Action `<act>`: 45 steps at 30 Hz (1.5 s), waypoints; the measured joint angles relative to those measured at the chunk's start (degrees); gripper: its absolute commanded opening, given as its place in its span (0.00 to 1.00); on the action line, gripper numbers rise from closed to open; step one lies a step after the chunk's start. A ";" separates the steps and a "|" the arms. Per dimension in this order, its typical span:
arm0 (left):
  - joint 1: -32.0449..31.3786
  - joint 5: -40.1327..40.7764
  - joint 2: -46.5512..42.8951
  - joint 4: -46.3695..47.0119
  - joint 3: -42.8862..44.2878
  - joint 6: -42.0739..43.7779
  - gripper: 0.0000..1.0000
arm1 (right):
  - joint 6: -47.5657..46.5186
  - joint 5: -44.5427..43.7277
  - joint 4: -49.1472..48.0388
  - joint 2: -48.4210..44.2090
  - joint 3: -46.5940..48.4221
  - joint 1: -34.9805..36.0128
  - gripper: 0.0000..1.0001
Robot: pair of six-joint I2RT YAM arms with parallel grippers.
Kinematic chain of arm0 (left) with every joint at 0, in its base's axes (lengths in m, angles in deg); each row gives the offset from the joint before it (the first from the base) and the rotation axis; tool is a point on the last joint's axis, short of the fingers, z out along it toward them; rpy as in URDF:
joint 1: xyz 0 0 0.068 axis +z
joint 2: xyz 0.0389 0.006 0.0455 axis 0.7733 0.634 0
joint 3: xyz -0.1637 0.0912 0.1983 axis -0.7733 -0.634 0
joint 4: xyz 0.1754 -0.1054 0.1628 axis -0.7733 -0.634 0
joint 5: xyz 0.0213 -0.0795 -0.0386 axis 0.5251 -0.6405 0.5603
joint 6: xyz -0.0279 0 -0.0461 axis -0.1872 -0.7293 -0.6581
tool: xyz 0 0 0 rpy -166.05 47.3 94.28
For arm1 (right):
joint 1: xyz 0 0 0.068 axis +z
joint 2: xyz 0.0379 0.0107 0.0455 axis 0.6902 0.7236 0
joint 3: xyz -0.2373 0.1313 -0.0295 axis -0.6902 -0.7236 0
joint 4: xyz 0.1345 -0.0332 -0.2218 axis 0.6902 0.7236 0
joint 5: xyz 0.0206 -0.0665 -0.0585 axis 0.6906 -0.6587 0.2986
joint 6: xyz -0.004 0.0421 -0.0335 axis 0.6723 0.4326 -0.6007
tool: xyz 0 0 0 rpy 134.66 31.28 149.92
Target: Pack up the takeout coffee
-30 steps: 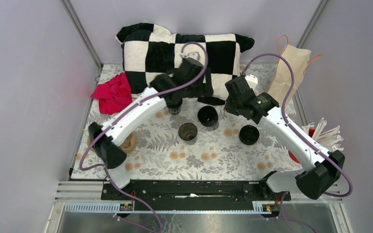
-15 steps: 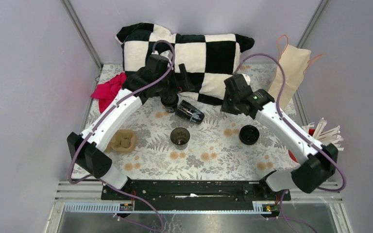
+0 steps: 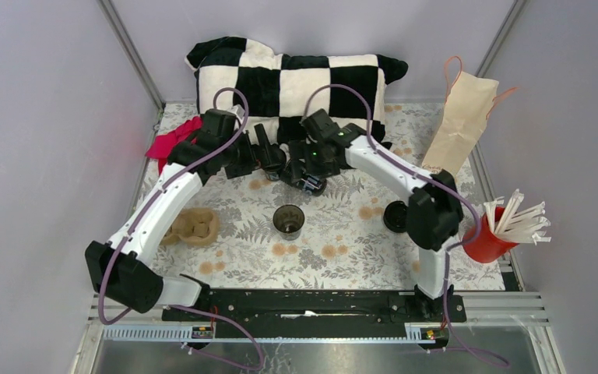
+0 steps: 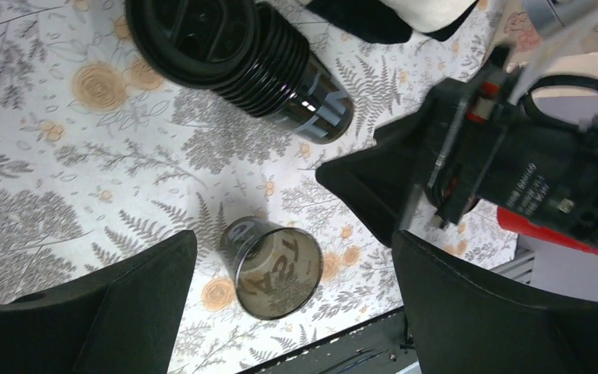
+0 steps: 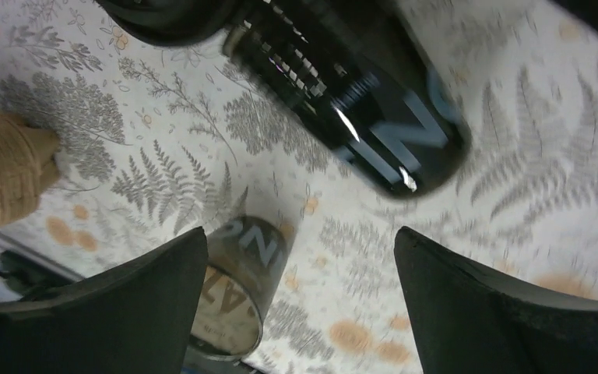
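Note:
A black ribbed takeout coffee cup (image 3: 306, 181) lies on its side on the floral mat, also seen in the left wrist view (image 4: 300, 89) and the right wrist view (image 5: 374, 109). A round black lid (image 4: 191, 35) touches its upper end; I cannot tell whether it sits on this cup or on another one. A lidless dark cup (image 3: 288, 220) stands upright nearer the front. A loose black lid (image 3: 395, 216) lies to the right. My left gripper (image 3: 263, 156) (image 4: 293, 234) and right gripper (image 3: 309, 160) (image 5: 300, 230) hover either side of the fallen cup, both open and holding nothing.
A brown pulp carrier (image 3: 195, 227) sits at the left. A red cup of white straws (image 3: 489, 241) stands at the right edge, with a paper bag (image 3: 459, 117) leaning at the back right. A checkered cushion (image 3: 296, 86) and a red cloth (image 3: 173, 140) lie at the back.
A lidded cup tipped onto its side. The right gripper opened and its arm swung left to that cup. The left gripper opened fully and drew back left.

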 measured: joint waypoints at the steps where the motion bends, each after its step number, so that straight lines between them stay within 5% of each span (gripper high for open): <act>1: 0.13 0.15 -0.59 -0.26 -0.48 0.15 0.99 | -3.32 0.00 0.09 2.47 2.71 0.61 0.97; 11: 0.57 3.45 -6.99 -5.11 -2.34 2.38 0.99 | -33.27 -1.16 -9.62 6.12 0.42 1.53 0.96; 18: 0.26 4.50 -8.20 -6.99 -2.64 3.89 0.99 | -43.85 -2.14 -17.27 9.38 -2.01 1.51 0.92; 26: -1.27 4.28 -7.26 -7.13 -2.54 5.77 0.99 | -48.68 -5.81 -28.17 12.09 -7.08 1.46 0.73; 34: -1.55 -2.23 -2.40 -2.93 -2.47 6.08 0.93 | -50.53 0.31 -44.35 -3.65 -33.29 0.90 0.63; 45: -2.95 -14.01 13.07 7.58 -0.39 1.03 0.66 | -45.66 11.30 -57.96 -13.00 -48.70 -4.17 0.58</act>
